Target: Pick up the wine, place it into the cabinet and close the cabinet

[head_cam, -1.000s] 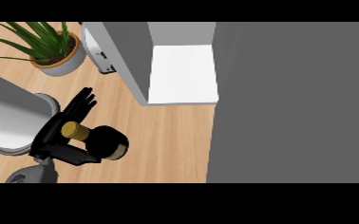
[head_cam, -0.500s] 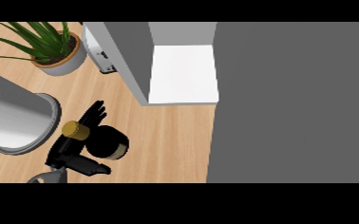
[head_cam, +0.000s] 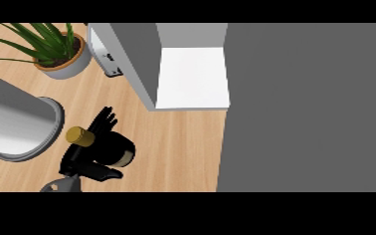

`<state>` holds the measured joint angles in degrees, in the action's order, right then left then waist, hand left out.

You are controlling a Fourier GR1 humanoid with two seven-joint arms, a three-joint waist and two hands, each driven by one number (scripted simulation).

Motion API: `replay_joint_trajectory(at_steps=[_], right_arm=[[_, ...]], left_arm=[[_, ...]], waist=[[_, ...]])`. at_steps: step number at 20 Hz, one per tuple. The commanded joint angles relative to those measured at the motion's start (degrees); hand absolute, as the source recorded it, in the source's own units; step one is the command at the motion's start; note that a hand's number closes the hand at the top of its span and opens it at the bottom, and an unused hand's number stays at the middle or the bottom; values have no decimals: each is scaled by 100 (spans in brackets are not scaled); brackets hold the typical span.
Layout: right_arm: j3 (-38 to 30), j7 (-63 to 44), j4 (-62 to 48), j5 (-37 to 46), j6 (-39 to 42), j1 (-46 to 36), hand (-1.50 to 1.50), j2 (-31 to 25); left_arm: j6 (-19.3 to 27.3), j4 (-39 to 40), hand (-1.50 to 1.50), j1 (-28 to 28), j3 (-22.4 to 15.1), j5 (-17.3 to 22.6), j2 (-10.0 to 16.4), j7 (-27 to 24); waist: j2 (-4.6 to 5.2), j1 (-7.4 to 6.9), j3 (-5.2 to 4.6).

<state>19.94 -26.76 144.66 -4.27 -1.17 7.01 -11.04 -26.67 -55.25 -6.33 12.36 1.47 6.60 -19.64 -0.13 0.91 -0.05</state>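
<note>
The wine bottle (head_cam: 116, 148) is black with a gold cap and a pale label. It shows from above at the lower left, over the wooden counter (head_cam: 176, 144). My left hand (head_cam: 82, 163) is open around it, with the fingers (head_cam: 104, 119) reaching past its far side and the thumb below it. The cabinet (head_cam: 192, 77) stands up and to the right of the bottle, its white inside showing. Its grey door (head_cam: 132, 59) is swung open. My right hand is out of sight.
A potted plant (head_cam: 55, 55) stands at the upper left beside the cabinet. A large grey cylinder (head_cam: 22, 124) fills the left edge close to the hand. The cabinet's open grey door (head_cam: 301, 109) covers the right side.
The fingers have swung to the right around the bottle since a second ago. The bottle has barely shifted. Over the last half second the hand has moved a little further right.
</note>
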Motion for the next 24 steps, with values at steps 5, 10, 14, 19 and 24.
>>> replay_joint_trajectory(at_steps=[5,10,14,19,24], right_arm=[[-94,-298,1247,-400,76,523,-150,-111],[-210,-603,1344,-489,41,364,-150,-160],[94,-1026,1582,-150,-262,41,-150,-50],[-33,-563,1400,-350,-27,370,-150,-98],[-130,-815,1507,-388,-81,179,-150,-180]], left_arm=[[-197,667,-150,-248,297,503,-155,-85],[-260,866,-150,-463,247,570,-232,-63],[-155,848,-150,-381,139,524,-484,-190],[-163,829,150,-405,52,476,-469,-326],[133,819,150,-703,-11,290,-400,-374]], waist=[[1,12,4],[3,-4,4],[-12,4,-2],[-3,-8,2],[-2,8,1]])
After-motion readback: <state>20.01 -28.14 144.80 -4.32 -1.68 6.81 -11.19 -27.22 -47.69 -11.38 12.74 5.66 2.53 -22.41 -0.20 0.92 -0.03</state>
